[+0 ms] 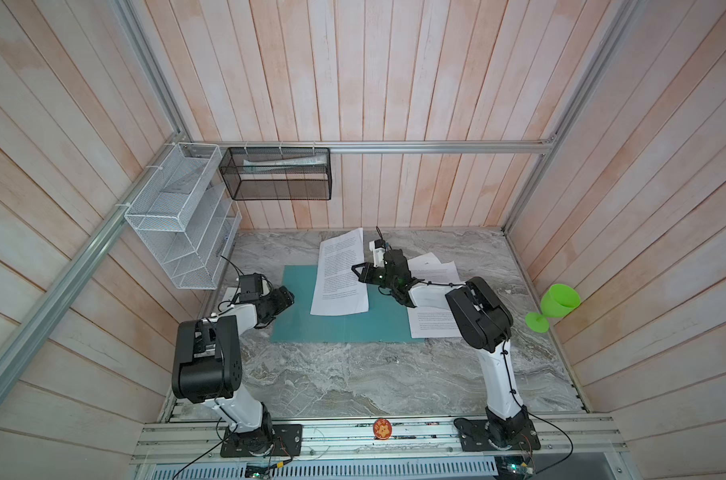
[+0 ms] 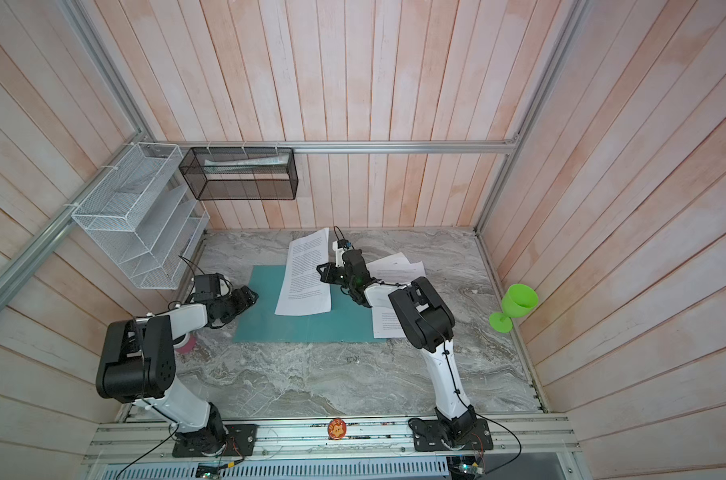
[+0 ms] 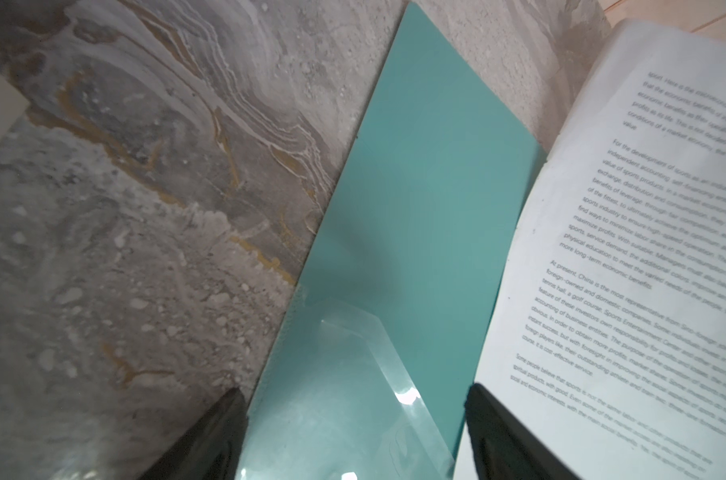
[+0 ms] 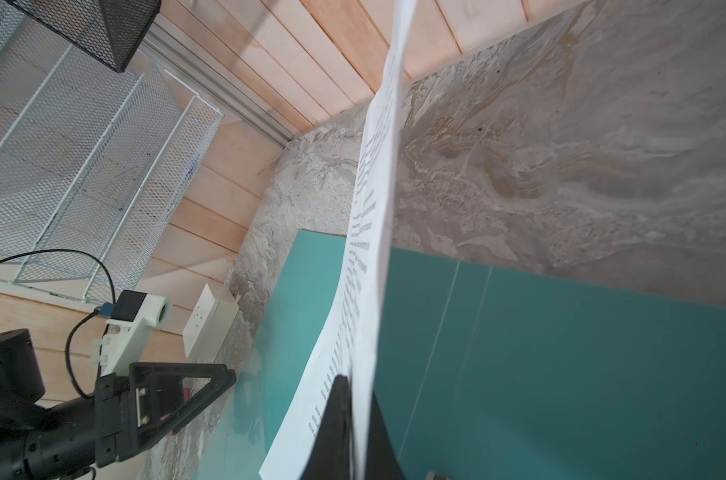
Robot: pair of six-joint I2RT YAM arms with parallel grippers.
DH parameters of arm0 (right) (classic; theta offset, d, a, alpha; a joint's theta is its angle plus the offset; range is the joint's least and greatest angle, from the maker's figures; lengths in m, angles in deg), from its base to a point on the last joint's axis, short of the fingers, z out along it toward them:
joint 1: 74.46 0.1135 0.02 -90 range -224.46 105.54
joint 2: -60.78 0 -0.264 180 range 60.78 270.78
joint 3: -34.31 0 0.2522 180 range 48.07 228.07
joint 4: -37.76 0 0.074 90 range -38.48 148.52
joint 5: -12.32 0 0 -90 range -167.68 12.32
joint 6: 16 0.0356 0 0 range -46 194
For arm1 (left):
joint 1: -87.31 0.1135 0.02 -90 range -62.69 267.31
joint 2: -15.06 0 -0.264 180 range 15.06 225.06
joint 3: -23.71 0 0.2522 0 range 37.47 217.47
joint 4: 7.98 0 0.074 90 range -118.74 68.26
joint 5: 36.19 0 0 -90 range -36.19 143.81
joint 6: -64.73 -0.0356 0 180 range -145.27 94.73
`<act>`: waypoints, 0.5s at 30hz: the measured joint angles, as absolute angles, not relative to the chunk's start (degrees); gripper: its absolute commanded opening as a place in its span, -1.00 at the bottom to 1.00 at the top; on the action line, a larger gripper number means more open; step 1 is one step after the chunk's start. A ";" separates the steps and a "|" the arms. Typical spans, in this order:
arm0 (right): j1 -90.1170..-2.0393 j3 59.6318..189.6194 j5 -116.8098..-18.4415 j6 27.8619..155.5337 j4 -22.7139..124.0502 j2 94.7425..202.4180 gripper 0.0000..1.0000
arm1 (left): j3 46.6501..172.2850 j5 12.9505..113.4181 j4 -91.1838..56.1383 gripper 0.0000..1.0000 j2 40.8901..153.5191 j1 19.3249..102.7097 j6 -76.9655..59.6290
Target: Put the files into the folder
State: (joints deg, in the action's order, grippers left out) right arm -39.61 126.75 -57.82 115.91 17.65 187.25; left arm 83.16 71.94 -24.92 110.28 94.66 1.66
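table (image 1: 353, 374): grey marbled slab. It is seen whole only in both top views; each wrist view catches a patch.
white wire rack (image 1: 174, 216): hangs on the left wall toward the far end. The right wrist view shows its mesh shelves close up, cut off by the frame.
folder (image 1: 344, 328): teal, lying open and flat on the middle of the table. Only the right wrist view shows the folder (image 4: 561, 353) with its spine creases. Both wrist views show a clear pocket (image 3: 361, 365) on the left cover.
black mesh basket (image 1: 278, 174): on the far wall, right of the rack. Something pale lies inside, too blurred to name.
held sheet (image 1: 340, 274): white with printed text, over the folder's middle, its far end reaching past the folder's far edge. The right wrist view sees it edge-on and curved, raised off the table. Whether its near end rests on the folder cannot be told.
loose sheets (image 1: 432, 270): fanned on the table to the right, one overlapping the folder's near-right corner. The right arm hides much of them.
right hand (image 4: 359, 424): clamped on the held sheet's right edge, fingers together with the paper between them.
left hand (image 3: 353, 390): fingers wide apart, gripping nothing, over the folder's left edge. Contact with the folder cannot be told.
green goblet (image 1: 556, 305): tilted against the right wall, well apart from the papers.
socket block (image 4: 207, 324): white, at the left wall; clear only in the right wrist view.
pink patch (image 2: 188, 344): peeks from under the left arm in a top view; unidentifiable.
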 measured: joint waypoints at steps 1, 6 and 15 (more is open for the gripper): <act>-39.61 126.70 -58.41 115.76 17.52 187.21 -1.00 | 83.16 71.97 -24.92 0.69 110.28 94.66 1.69; -39.39 126.68 -60.55 114.25 17.00 187.10 -1.00 | 83.12 72.18 -24.90 0.68 110.28 94.66 1.69; -37.23 124.58 -65.01 109.88 15.20 183.89 -1.00 | 83.05 73.06 -24.90 0.67 110.28 94.66 1.69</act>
State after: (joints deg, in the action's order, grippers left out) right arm -37.23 124.58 -65.01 109.88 15.20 183.89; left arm 83.05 73.06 -24.90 110.28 94.66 1.69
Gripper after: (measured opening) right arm 0.047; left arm 0.838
